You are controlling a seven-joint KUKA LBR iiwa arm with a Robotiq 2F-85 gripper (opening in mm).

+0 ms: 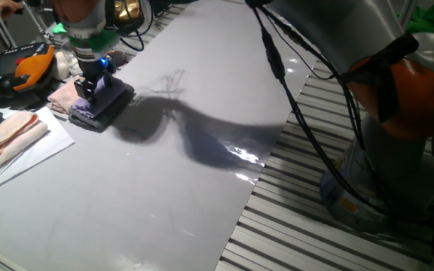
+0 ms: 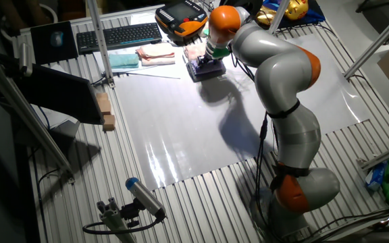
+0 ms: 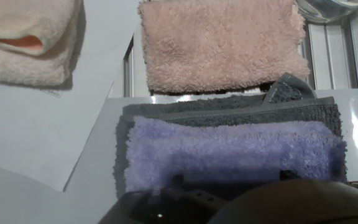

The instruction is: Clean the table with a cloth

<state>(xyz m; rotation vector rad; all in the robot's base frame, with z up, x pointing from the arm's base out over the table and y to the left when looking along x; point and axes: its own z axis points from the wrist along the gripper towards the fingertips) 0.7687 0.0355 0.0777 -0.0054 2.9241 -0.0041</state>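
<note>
Purple cloth (image 3: 229,152) lies atop a grey cloth (image 3: 229,111) at the counter (image 1: 172,188) edge, upper left of one fixed view, long axis left-right directly under the claw (image 1: 95,84); claw state can't be told

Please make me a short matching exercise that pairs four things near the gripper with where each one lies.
Things:
1. purple cloth
2. grey cloth
3. pink cloth
4. keyboard

Places:
A. flat, just beyond the grey one
B. under the purple one
C. at the far table edge, beside the orange-and-black handset
D. on top of the stack, below the gripper

Pairs: 1-D, 2-B, 3-A, 4-C
</note>
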